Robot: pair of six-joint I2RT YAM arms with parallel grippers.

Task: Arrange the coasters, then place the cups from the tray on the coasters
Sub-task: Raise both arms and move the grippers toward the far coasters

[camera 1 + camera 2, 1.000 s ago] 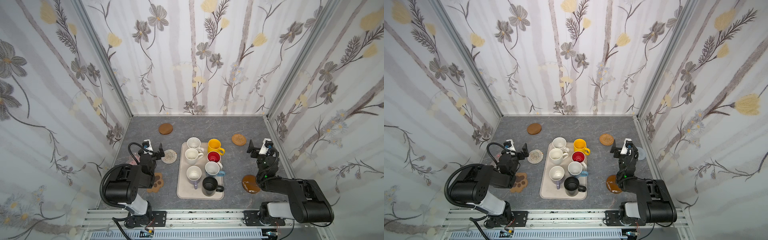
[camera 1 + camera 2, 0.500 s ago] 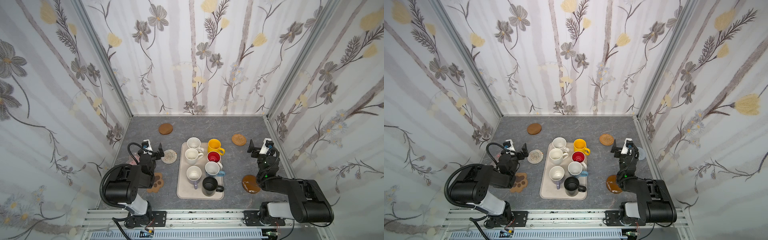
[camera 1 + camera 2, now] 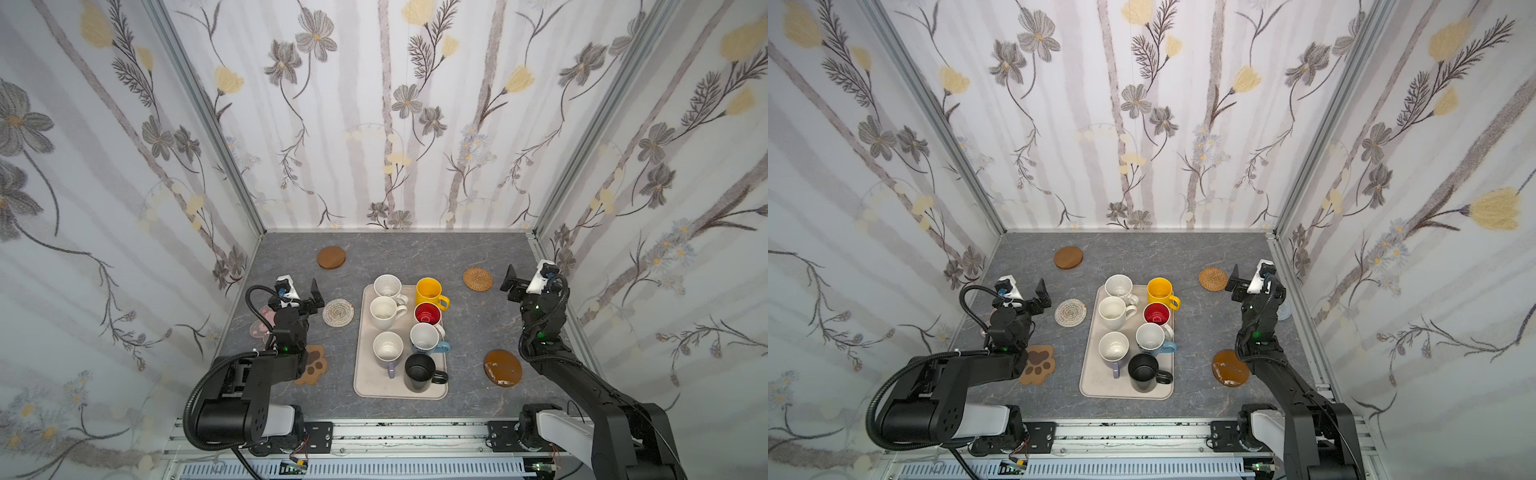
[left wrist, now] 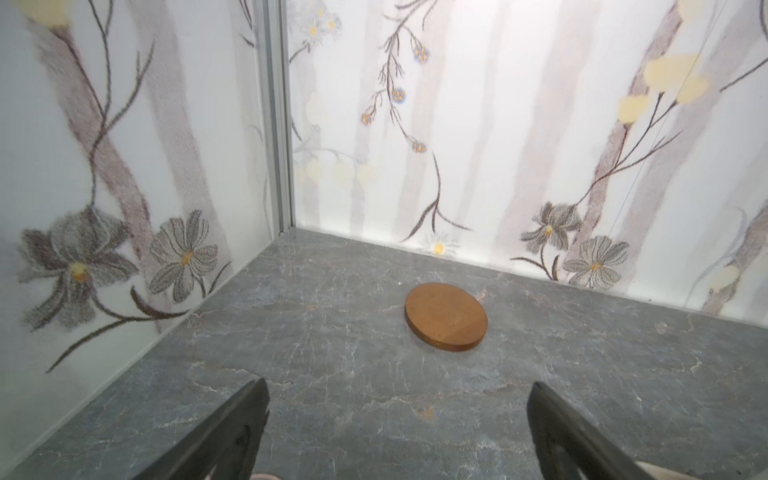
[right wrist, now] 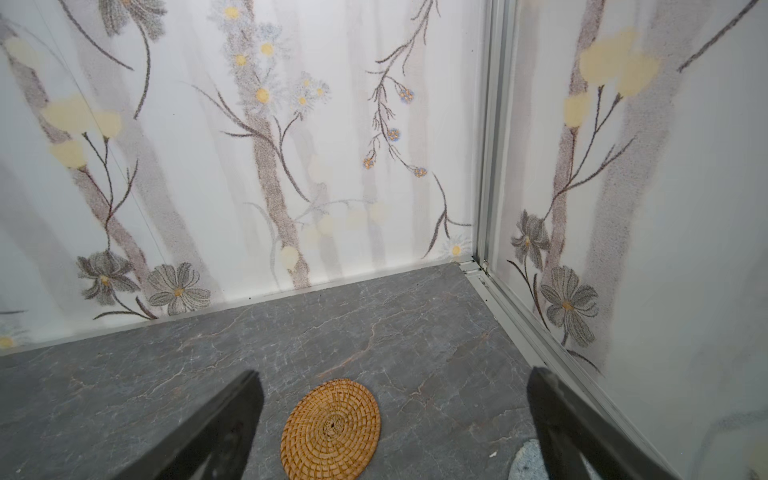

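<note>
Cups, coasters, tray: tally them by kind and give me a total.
Cups: 7 (yellow, red-inside, black, light blue, lavender, cream, speckled)
Coasters: 7 (wooden, rattan, crocheted, paw, amber, pink, grey-blue; last two partly hidden)
Tray: 1
Total: 15

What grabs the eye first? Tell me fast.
Seven mugs crowd the beige tray mid-table, the yellow mug and red-lined mug brightest. Coasters lie scattered around it, such as the paw coaster left and amber disc right. The left gripper and right gripper stand open, empty.
</note>
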